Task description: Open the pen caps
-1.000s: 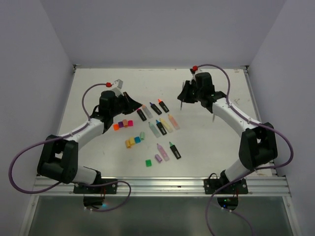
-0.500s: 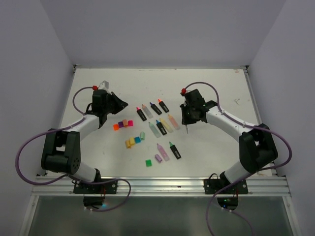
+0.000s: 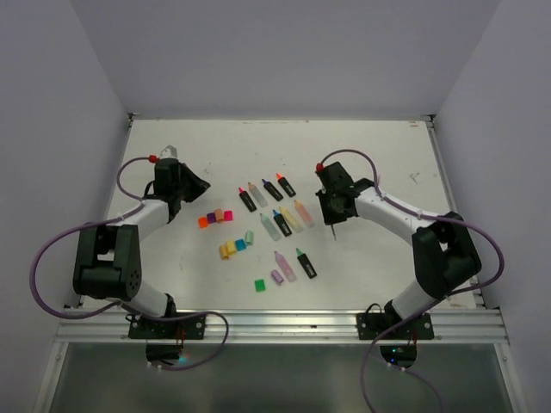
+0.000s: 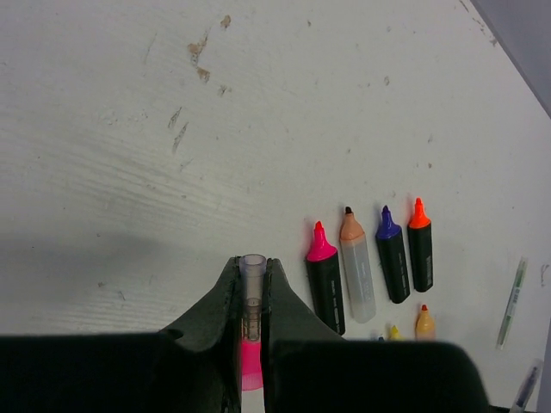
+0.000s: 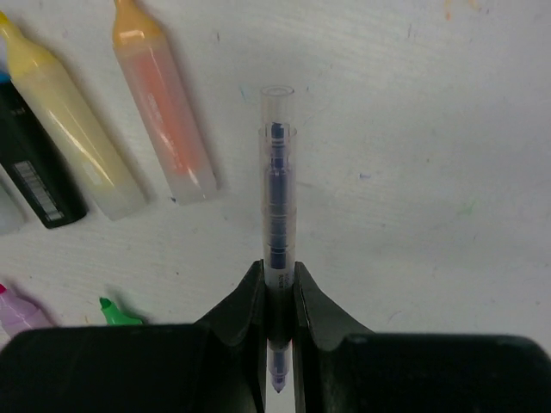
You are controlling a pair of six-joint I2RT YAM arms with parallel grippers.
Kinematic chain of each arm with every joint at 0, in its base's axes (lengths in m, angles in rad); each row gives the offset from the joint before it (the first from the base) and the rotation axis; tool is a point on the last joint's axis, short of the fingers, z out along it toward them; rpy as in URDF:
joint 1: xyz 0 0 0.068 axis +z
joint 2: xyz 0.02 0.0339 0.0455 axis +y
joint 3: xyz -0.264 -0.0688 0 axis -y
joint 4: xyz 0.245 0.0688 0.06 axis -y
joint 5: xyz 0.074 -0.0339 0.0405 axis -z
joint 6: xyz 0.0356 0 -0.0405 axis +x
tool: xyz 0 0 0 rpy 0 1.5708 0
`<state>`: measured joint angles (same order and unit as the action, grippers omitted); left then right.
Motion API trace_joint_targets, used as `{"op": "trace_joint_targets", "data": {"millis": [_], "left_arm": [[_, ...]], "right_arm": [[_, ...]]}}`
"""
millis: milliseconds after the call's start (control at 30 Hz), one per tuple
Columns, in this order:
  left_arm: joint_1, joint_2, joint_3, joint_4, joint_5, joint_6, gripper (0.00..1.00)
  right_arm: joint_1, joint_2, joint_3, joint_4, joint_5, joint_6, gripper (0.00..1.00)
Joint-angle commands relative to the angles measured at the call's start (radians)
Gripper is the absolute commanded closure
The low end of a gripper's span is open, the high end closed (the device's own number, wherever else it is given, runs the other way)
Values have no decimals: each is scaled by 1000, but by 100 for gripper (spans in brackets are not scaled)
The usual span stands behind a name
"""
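Much of what the left fingers (image 4: pixel 219 305) hold is hidden. Only a short clear plastic tube (image 4: pixel 252 280) pokes out between them, with a patch of pink lower in the gap, and I cannot tell whether it is a cap or a pen end. The fingers are pressed together on it. The right fingers (image 5: pixel 245 301) are clamped on a thin clear plastic pen (image 5: pixel 277 198) with a dark blue core. Its lower end shows between them.

From above, the left arm bends out to the left side of the scuffed white table (image 3: pixel 387 275), with its wrist aimed right. The right arm reaches inward from the right, with its wrist just beside the highlighters.

The small stubby plastic caps (image 3: pixel 212 218) lie loose on the table between the left arm and the highlighters. One short row is orange, purple, tan and pink, and a yellow, blue and pale green cluster (image 3: pixel 234 246) lies nearer. A lone green cap (image 3: pixel 259 284) lies nearer still.

The uncapped highlighters (image 4: pixel 325 284) lie side by side with bare chisel tips, some with black bodies and some translucent pastel. A thin grey pen (image 4: pixel 513 301) lies near the left wrist view's right edge.
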<state>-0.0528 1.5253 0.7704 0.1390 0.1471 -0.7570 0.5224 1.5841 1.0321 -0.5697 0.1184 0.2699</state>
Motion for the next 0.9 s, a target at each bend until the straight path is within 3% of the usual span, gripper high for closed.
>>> {"op": "trace_joint_targets", "data": {"millis": [0, 233, 367, 667, 767, 867], "left_arm": [[13, 25, 6, 8, -23, 16, 100], [27, 94, 62, -16, -1, 36, 100], [33, 104, 53, -13, -1, 31, 100], [33, 137, 44, 62, 57, 4, 100], [34, 154, 64, 50, 49, 5, 100], [33, 161, 72, 47, 48, 7, 100]], "right_arm": [[2, 66, 168, 34, 53, -37, 100], [2, 420, 579, 19, 167, -150, 100], [2, 528, 678, 68, 152, -196, 100], [17, 657, 782, 402, 98, -184, 100], [21, 775, 1002, 245, 96, -199, 100], [24, 844, 1101, 176, 122, -215, 100]]}}
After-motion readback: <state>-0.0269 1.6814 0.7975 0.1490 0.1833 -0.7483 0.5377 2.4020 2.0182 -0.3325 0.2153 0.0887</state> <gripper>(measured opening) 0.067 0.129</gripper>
